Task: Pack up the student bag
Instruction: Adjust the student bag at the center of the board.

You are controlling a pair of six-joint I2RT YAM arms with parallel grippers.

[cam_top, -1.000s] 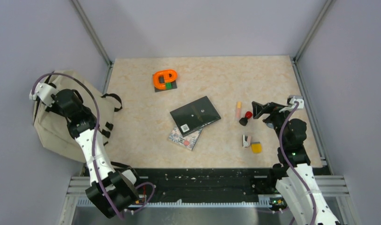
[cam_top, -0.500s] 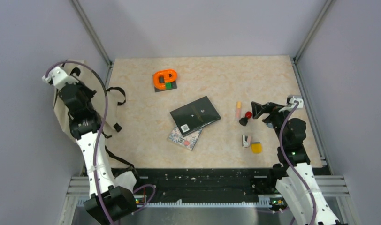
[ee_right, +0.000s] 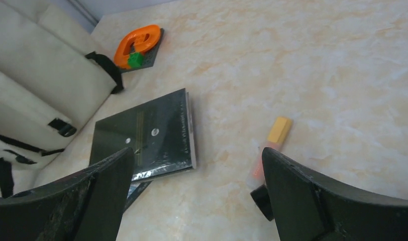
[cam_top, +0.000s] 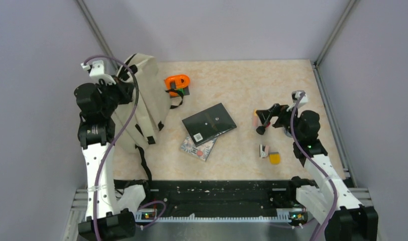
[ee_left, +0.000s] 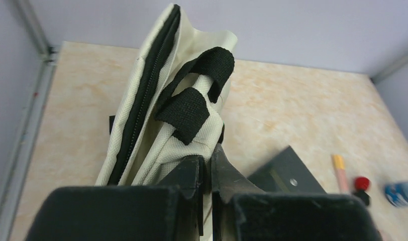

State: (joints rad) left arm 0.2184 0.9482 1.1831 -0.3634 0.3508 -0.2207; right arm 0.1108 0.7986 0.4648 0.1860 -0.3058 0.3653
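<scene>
- The student bag stands upright at the far left of the desk, hoisted from its top. One black strap trails onto the orange object just beside it.
- The left gripper is clenched on the bag's top fabric, right under the padded handle loop.
- The right gripper is released, its jaws spread wide. It hovers over the pink-orange marker near the black notebook.
- The bag looks soft and floppy, and probably light while unfilled. It is likely to sag and fold once let go, and its loose straps could snag on things.
- The handle loop or the firmer zipper seam seems the best place to take hold. Whether the zipper is open, I cannot tell.
</scene>
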